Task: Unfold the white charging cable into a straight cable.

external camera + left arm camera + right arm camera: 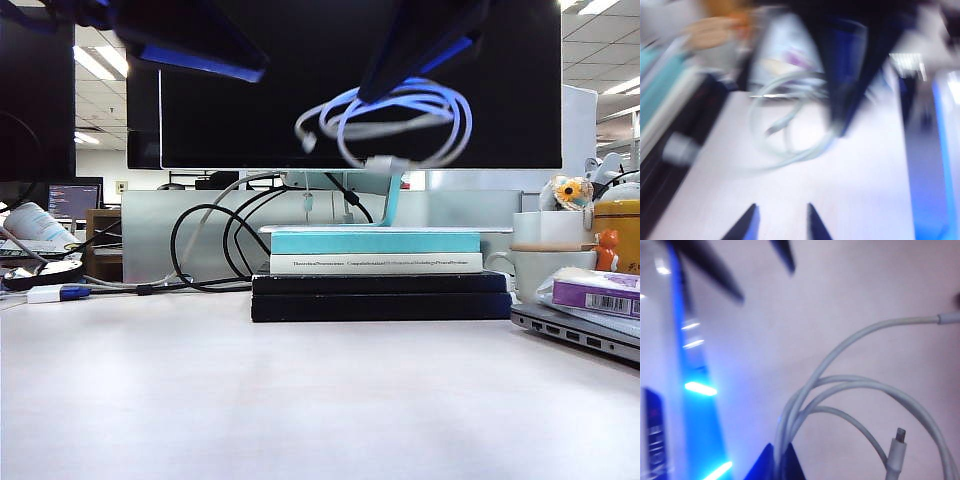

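**Operator:** Grippers first. What did each one have?

**Robot:** Right gripper (779, 460) was clamped on the white charging cable (400, 120), fingertips pinching several strands where the loops bunched together. I held the coil in the air in front of the dark monitor (250, 110), well above the desk (300, 400). My left gripper (779, 222) held nothing; its two tips stood apart with bare desk between them, pointing toward the coil. Whether it was closing I couldn't tell, since that view was smeared.

**Operator:** And the cable itself?

**Robot:** Thin, smooth, glossy cord in about three slack rings, with one plug (896, 452) dangling free inside the loops, white sleeve and small silver tip. Another end ran out past the rings.

**Operator:** How would you have done the step well?

**Robot:** I judged the left gripper should take one strand near a loose end, not the bundle, then draw away from the right steadily so the rings slip open instead of cinching into a knot.

**Operator:** Anything around it?

**Robot:** Stacked books (375, 262) sat below the coil, teal over black, with thick black cables (205, 250) looping behind.
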Available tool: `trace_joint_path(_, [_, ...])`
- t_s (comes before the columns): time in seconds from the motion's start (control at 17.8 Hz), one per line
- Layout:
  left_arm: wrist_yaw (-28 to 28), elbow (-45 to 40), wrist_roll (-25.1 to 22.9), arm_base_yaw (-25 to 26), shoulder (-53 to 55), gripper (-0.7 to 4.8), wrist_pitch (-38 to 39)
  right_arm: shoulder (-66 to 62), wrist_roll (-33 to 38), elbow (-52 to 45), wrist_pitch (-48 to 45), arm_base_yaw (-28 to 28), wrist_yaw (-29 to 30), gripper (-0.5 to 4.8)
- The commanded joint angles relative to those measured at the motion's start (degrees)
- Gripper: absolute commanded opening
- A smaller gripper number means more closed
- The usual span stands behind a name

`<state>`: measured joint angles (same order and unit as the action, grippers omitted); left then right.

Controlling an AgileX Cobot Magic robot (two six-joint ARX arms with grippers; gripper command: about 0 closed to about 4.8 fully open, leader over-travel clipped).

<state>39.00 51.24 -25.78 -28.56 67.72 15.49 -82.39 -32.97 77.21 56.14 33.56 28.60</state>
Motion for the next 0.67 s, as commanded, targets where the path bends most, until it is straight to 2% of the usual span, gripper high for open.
trace_joint_path(0.06, [-1.7,0.2,33.6,6.9,0.0,1.43,-11.1,1.9,-0.5,0.2,-3.4,0.1,-6.4,-0.01])
trace_joint_path(0.11, [-1.3,0.2,39.8,8.9,0.0,1.54,-12.7,2.6,-0.5,0.2,-4.7,0.2,-6.8,-0.01])
trace_joint_path(0.22, [1.8,0.2,42.5,9.1,0.1,2.1,-13.6,3.3,-2.1,0.2,-5.6,0.8,-6.1,-0.01])
trace_joint_path(0.34, [6.4,0.2,45.7,8.9,0.1,2.15,-15.3,3.8,-3.1,0.2,-6.3,4.0,-4.5,-0.01])
trace_joint_path(0.51, [9.4,0.2,48.8,8.9,0.2,2.15,-15.2,3.9,-4.7,0.2,-7.5,8.5,-6.8,-0.01])
trace_joint_path(0.67, [10.7,0.2,48.6,8.9,0.5,2.15,-11.8,4.0,-5.0,0.2,-9.0,10.2,-12.2,-0.01])
